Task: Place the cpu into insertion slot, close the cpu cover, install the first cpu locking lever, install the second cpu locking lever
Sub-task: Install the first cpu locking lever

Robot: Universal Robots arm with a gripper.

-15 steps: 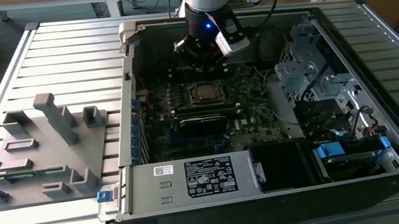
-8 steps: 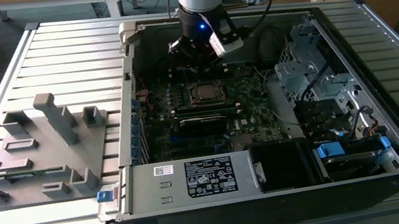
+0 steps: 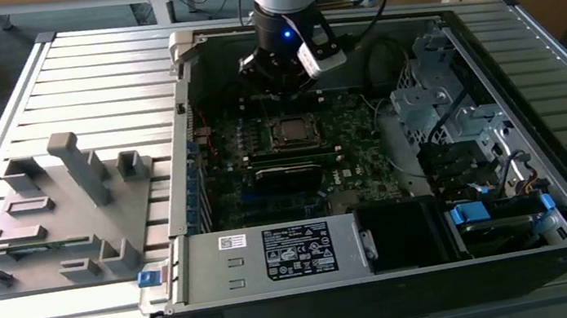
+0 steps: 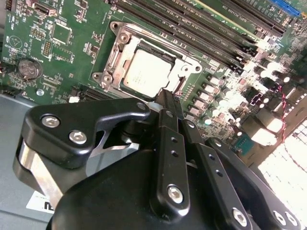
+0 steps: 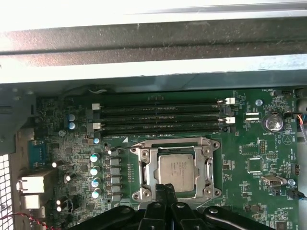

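Empty gripper (image 5: 165,188), jaws pinched together, tips just beside the cpu cover (image 5: 145,165). The cpu (image 5: 176,170) sits within it; cover seemingly lowered.

In both wrist views the fingers (image 5: 159,194) (image 4: 168,103) hide 1 edge of the cpu cover (image 5: 145,167); the motherboard (image 5: 249,143) is cropped.

The dull silver-grey square cpu (image 5: 176,171) lies flat in the dark-rimmed insertion slot (image 5: 165,141), with the silver cpu cover (image 5: 146,170) frame folded flat around it.

Dull silver metal cpu (image 5: 176,171); shiny metal cpu cover (image 5: 147,167); smooth black gripper (image 4: 168,98).
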